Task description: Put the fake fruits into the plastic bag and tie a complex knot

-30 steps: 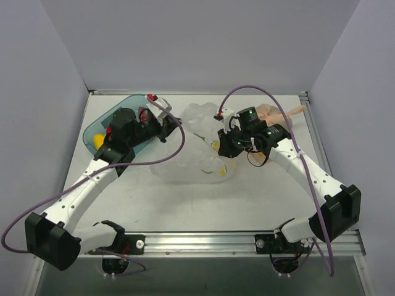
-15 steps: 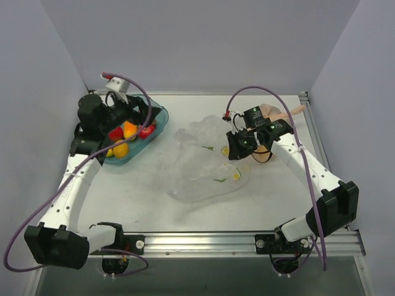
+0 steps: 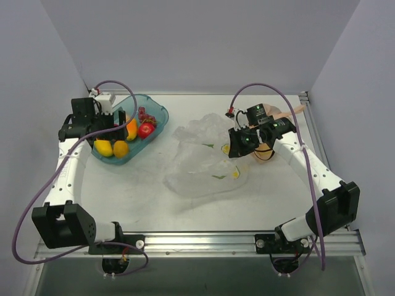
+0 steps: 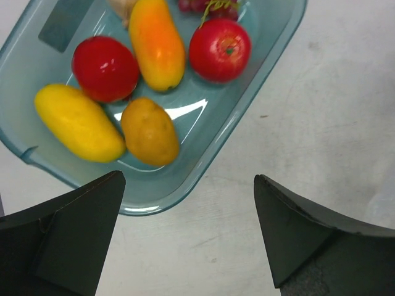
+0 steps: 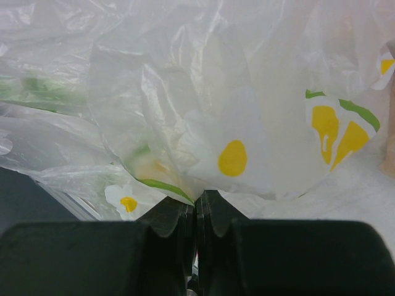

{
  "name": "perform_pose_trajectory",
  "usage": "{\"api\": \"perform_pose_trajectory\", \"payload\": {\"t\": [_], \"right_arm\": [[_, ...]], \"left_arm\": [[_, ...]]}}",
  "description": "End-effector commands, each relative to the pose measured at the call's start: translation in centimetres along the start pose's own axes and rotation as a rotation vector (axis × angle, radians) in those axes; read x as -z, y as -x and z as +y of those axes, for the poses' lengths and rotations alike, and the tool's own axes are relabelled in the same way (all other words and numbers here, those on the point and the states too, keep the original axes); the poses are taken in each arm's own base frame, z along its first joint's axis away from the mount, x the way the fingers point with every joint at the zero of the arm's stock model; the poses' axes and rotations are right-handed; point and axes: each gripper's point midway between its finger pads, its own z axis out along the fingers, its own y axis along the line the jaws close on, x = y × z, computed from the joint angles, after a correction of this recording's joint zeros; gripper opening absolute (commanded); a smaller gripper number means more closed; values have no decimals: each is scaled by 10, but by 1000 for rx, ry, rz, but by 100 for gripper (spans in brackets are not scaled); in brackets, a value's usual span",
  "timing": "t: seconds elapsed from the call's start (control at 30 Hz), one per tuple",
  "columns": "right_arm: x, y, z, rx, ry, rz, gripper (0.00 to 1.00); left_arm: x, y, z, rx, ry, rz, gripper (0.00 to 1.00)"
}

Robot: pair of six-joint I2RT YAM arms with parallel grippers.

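The fake fruits lie in a teal tray [image 3: 157,111]: a yellow one [image 4: 79,122], an orange-brown one [image 4: 150,131], a red one [image 4: 105,68], an orange one [image 4: 157,34] and a red apple [image 4: 220,49]. My left gripper [image 3: 121,127] hangs open above the tray's near rim [image 4: 188,179], holding nothing. The clear plastic bag [image 3: 207,163], printed with yellow and green, lies crumpled mid-table. My right gripper [image 3: 229,148] is shut on a fold of the bag's edge [image 5: 196,198]. The knot is out of view.
A peach-orange tied bag [image 3: 271,114] lies at the back right, behind my right arm. Purple grapes [image 3: 143,114] sit at the tray's far end. Grey walls close in the table on three sides.
My left arm swung away from the bag to the tray at the left, and its gripper opened. The right gripper kept its hold on the bag, which now lies flatter.
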Motion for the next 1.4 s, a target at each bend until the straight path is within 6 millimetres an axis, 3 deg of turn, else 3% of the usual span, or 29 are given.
{"api": "perform_pose_trajectory", "payload": {"t": [0.0,0.37,0.6,0.63,0.93,1.23,1.37], "right_arm": [[8,5,6,-9,17,-8,0],[10,3,5,8,5,-8,0],[11,3,3,10,-8,-9,0],[11,3,2,7,-11,-9,0],[11,4,8,-7,17,-13,0],[9,3,13,10,59,-6,0],[10,2,15,21,66,-4,0]], "left_arm": [[-4,-30,29,-21,137,144,97],[-57,-46,48,62,184,279,97],[-87,-18,63,17,193,227,97],[-89,-6,67,6,198,201,97],[-129,8,102,10,274,220,97],[-161,-1,112,50,279,245,98],[-174,-16,116,78,279,279,97]]}}
